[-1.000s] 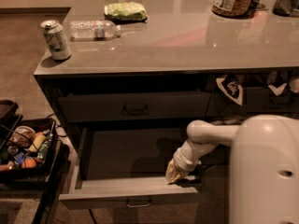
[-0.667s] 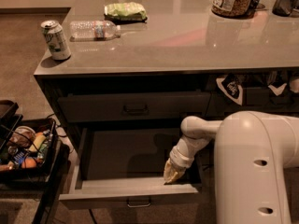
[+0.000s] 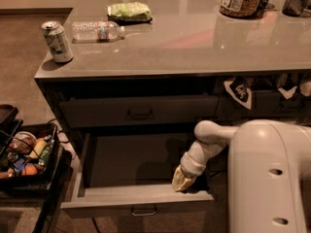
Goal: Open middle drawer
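**First:** At the kitchen desk (image 3: 194,47), the middle drawer (image 3: 136,161) stands pulled well out. Our tool (image 3: 183,181) sits inside it, against the back of the front panel near the right corner.

**Second:** And its grip? We cannot tell whether it is clenched or released.

**First:** Then we judge any further pull should run straight outward and level, slowing near the end of travel. We should keep the arm clear of the upper drawer (image 3: 138,111).

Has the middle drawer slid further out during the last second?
No. The middle drawer keeps its distance from the counter edge; the pincer sits inside, near its front right corner.
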You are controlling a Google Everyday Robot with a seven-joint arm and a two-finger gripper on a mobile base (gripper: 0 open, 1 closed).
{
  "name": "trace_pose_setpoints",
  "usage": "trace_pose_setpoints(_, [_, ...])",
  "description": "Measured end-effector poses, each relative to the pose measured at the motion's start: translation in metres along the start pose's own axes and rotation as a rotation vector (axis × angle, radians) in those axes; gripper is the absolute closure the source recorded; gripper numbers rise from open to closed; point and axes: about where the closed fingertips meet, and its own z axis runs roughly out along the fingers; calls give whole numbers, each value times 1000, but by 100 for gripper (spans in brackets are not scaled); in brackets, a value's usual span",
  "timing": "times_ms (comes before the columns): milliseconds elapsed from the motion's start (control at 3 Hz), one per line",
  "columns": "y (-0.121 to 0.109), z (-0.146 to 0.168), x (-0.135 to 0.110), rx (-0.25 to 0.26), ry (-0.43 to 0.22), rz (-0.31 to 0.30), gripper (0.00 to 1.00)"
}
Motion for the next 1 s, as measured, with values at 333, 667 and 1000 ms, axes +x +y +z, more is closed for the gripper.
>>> trace_pose_setpoints(333, [10, -5, 4, 28, -59, 33, 100])
trace_pose_setpoints(667, [21, -10, 5, 59, -94, 57, 100])
trace_pose_setpoints(1000, [28, -14, 2, 69, -88, 50, 100])
